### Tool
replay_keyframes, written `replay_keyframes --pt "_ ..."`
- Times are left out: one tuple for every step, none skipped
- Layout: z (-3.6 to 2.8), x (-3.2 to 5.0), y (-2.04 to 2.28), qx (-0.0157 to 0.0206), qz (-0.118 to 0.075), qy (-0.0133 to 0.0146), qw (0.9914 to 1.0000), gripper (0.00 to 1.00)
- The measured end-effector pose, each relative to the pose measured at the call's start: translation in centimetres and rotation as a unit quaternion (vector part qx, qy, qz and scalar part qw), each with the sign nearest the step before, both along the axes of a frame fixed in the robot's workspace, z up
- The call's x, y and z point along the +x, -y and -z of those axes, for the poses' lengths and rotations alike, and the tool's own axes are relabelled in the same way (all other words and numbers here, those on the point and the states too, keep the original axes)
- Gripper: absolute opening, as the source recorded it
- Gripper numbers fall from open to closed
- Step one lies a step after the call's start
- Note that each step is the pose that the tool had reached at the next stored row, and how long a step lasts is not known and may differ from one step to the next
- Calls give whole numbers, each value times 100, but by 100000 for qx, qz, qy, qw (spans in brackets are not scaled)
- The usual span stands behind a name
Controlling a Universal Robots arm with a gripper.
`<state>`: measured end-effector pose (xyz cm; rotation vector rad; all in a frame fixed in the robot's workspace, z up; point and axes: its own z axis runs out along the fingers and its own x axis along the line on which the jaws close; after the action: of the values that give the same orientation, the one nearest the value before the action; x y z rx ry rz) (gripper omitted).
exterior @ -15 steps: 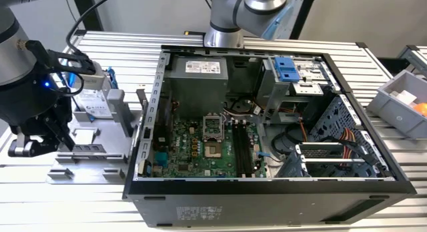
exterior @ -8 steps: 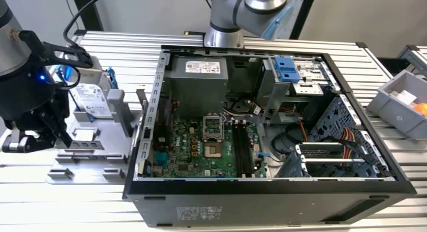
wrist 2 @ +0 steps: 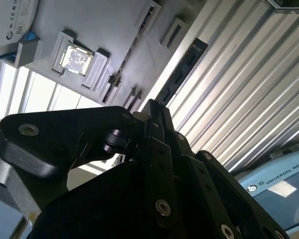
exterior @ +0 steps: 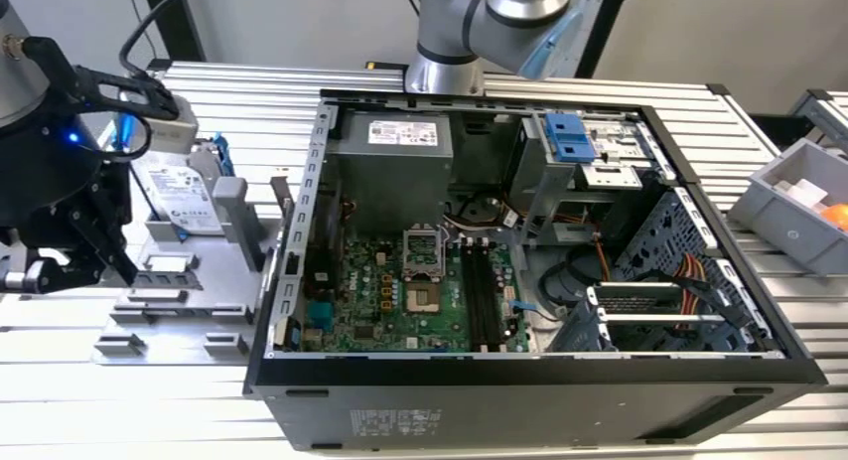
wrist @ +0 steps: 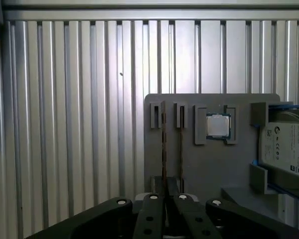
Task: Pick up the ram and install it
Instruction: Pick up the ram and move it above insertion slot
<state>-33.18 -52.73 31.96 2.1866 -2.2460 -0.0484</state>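
The ram is two thin sticks [wrist: 163, 144] [wrist: 181, 144] on edge, one in slots of a grey fixture plate [wrist: 209, 169] and one lifted above it. In the second wrist view a ram stick [wrist 2: 133, 45] is a thin line on that plate. My black gripper [wrist: 168, 191] holds the lifted stick by its near end. Its fingers are together with that stick between them. The fingertips [wrist 2: 152, 107] also look closed in the second wrist view. In the exterior view the gripper [exterior: 60, 271] hangs at the left, beside the fixture plate [exterior: 199, 326].
A processor chip [wrist: 218, 124] and a grey hard drive [wrist: 289, 144] with blue rails share the plate. The open computer case [exterior: 530, 231] holds the green motherboard [exterior: 384, 291] with long black slots [exterior: 480, 296]. A grey bin [exterior: 795, 202] stands at the exterior view's right.
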Motion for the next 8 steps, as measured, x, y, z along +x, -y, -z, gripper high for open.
replay_keyframes --pt "-17 0 0 -3 2 -3 100000 0" --pt "-32 0 0 -1 1 -1 100000 0" --pt "-48 0 0 1 1 1 100000 0" --pt "-66 0 0 -3 0 -4 100000 0" --pt "-84 0 0 -4 0 -4 100000 0" --pt "-101 0 0 -3 -1 -3 100000 0" --pt "-118 0 0 1 -4 1 100000 0" --pt "-135 0 0 -2 -7 -2 100000 0"
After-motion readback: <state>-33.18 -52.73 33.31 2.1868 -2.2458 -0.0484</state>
